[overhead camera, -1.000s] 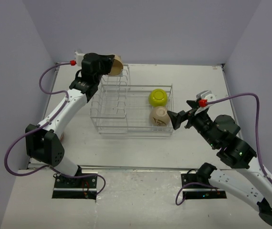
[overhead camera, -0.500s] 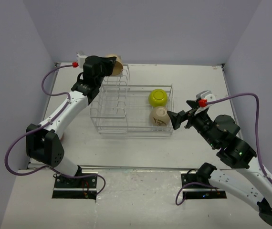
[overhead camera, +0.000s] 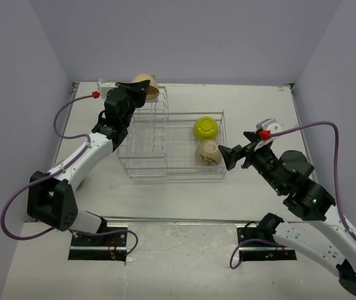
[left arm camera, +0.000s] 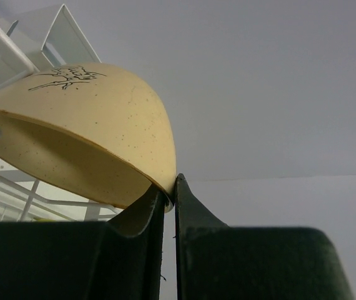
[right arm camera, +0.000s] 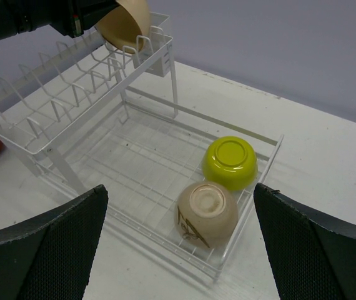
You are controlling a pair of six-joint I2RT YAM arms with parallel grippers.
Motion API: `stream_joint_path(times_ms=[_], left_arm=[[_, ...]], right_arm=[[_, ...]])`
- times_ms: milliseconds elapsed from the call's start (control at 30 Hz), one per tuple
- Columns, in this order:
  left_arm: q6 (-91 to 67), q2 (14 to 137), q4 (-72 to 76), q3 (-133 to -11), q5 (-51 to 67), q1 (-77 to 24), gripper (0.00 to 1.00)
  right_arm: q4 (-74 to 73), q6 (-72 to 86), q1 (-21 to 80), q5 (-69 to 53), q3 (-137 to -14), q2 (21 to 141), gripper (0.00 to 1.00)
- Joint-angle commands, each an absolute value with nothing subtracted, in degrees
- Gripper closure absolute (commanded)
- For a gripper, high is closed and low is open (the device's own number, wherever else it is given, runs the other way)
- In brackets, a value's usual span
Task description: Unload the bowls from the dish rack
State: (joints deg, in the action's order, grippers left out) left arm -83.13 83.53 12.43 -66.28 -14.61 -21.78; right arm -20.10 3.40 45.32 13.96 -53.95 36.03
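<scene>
Overhead, the left gripper (overhead camera: 138,89) holds a tan speckled ceramic bowl (overhead camera: 147,82) above the white wire dish rack's (overhead camera: 172,170) far corner — it should rise clear of the dividers first. Left wrist: jaws clamp the rim. Right wrist: the right gripper (right arm camera: 180,189) gapes wide and empty, facing a lime-green bowl (right arm camera: 230,162) and a beige bowl (right arm camera: 207,214) in the basket.

A white tabletop (overhead camera: 253,103), scuffed and speckled near its front edge, sits enclosed by 3 plain lilac walls (overhead camera: 190,37); a metal rail (overhead camera: 184,220) crosses the front.
</scene>
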Motion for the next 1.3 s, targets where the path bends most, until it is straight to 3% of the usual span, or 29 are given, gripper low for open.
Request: stream_joint_path(times_ms=[0, 467, 900, 1133, 1267], left_arm=[[-80.33, 79.54, 20.81, -63.2, -16.79, -21.71, 1.0], [-75.24, 79.45, 36.54, -58.89, -14.42, -22.59, 1.0], [-70.5, 80.51, 41.14, -62.21, -11.51, -22.67, 1.0], [-59.96, 76.38, 27.01, -72.06, -12.21, -22.59, 1.0], [-49.42, 73.22, 5.88, -80.93, -15.55, -22.15, 1.0]], right_arm=[[-18.28, 2.55, 45.44, 14.32, -53.96, 36.74, 0.01], [-18.28, 2.64, 45.44, 14.24, -53.96, 37.18, 0.01], [-18.02, 2.64, 45.44, 14.24, -53.79, 37.53, 0.01], [-18.37, 2.9, 45.44, 14.15, -53.96, 37.35, 0.01], [-18.37, 3.25, 45.35, 13.45, -53.79, 36.91, 0.01]])
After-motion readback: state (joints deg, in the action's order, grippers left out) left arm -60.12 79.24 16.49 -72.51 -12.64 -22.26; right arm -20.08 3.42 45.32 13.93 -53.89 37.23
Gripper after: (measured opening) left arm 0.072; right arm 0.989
